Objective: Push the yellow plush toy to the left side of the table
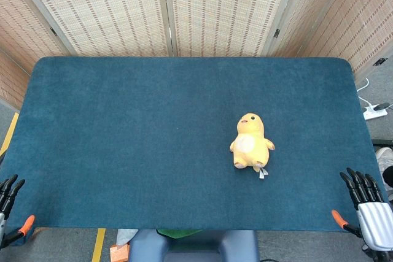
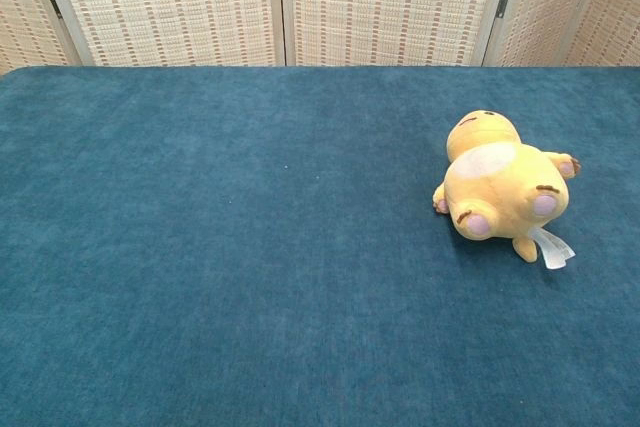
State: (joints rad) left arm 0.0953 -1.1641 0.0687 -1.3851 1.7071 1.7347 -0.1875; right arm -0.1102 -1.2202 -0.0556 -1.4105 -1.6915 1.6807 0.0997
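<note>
The yellow plush toy (image 1: 250,143) lies on its back right of the middle of the blue table (image 1: 135,139), head toward the far edge. In the chest view the yellow plush toy (image 2: 500,185) shows its pink feet and a white tag. My right hand (image 1: 366,201) hovers at the near right corner, fingers apart and empty, well to the right of the toy. At the near left corner my left hand (image 1: 10,204) is partly cut off, its fingers spread and nothing in them. Neither hand appears in the chest view.
Woven folding screens (image 1: 166,10) stand behind the table's far edge. A white power strip (image 1: 374,112) lies on the floor to the right. The blue cloth (image 2: 200,247) stretches bare left of the toy.
</note>
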